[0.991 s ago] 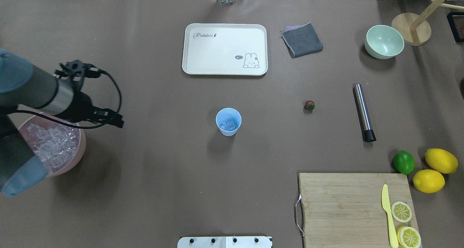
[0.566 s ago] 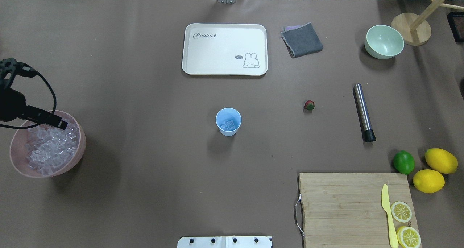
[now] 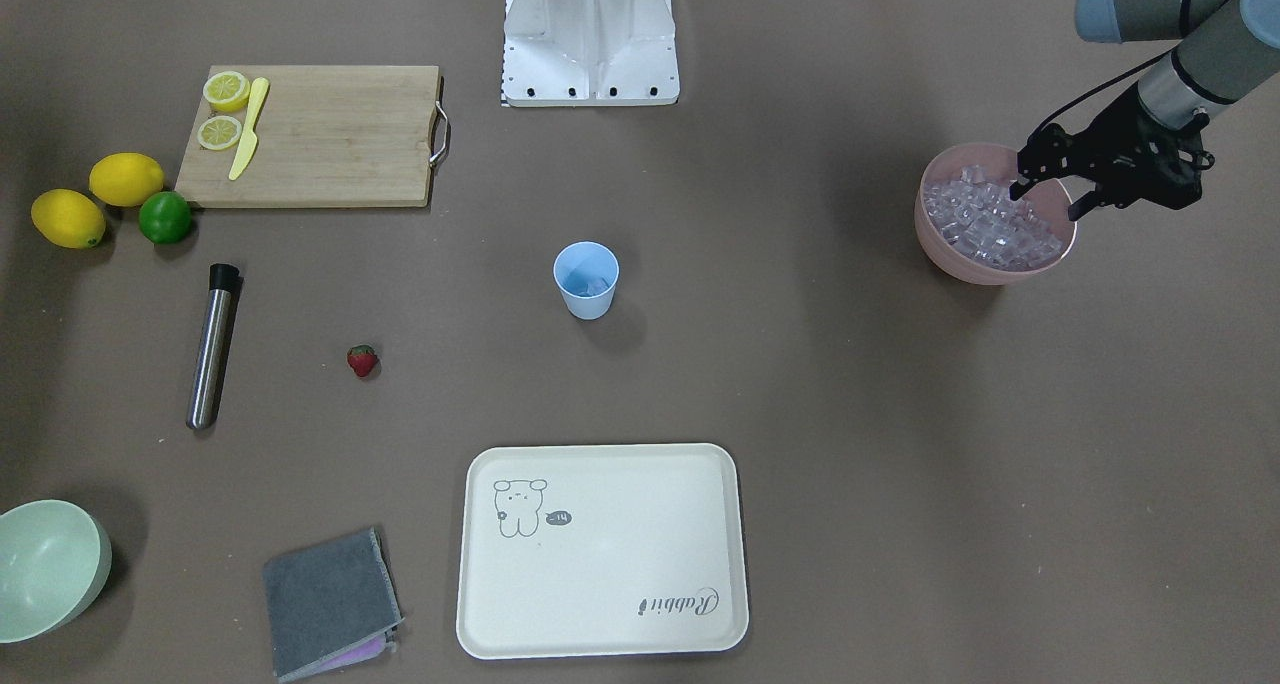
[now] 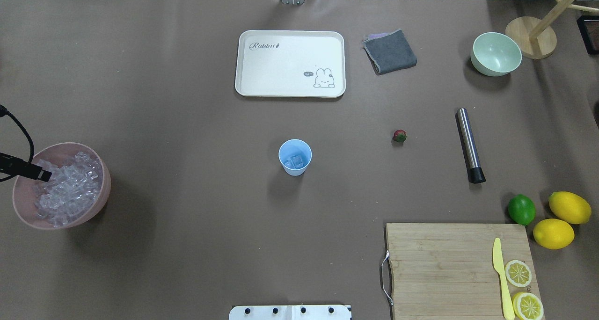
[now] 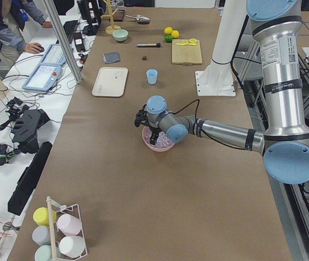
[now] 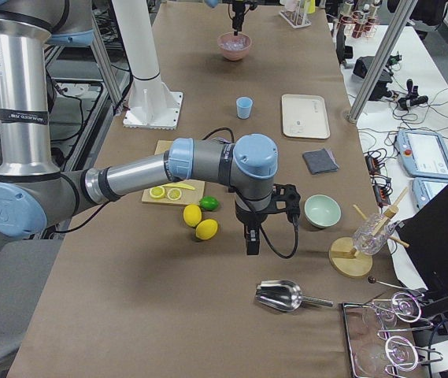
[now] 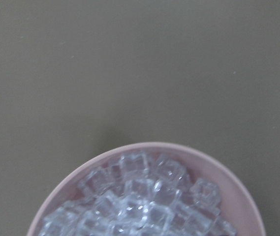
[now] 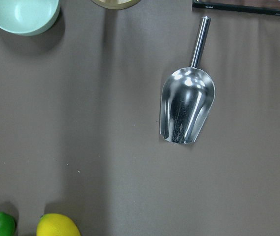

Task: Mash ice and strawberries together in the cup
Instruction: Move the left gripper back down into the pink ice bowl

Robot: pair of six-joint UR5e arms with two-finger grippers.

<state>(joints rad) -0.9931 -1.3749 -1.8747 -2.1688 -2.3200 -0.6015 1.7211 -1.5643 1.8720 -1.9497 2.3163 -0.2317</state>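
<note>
Left gripper, front view: the left gripper [image 3: 1046,200] is hanging over the pink bowl [image 3: 962,262], its jaws standing apart and gripping nothing, tips just above the heaped ice [image 3: 985,226].
Cup, front view: the cup [image 3: 586,299] is standing upright mid-desk, well apart from the bowl, with a few cubes lying in its bottom.
Strawberry, front view: the strawberry [image 3: 362,360] is lying on the bare desk, between the cup and a steel muddler [image 3: 210,349].
Overhead view: only one dark finger [image 4: 32,171] is showing, reaching over the bowl's rim.
Right side view: the right gripper [image 6: 253,236] is hovering just beyond the lemons [image 6: 206,229]; I cannot tell whether it is parted or closed.
Left wrist view: cubes are filling the lower frame, and no fingers are showing.
Risk: the cubes are looking slick and loosely piled, so a pinch may be squirting one onto the desk or nudging the bowl. A cube dropped off-centre may be tipping the light cup.
</note>
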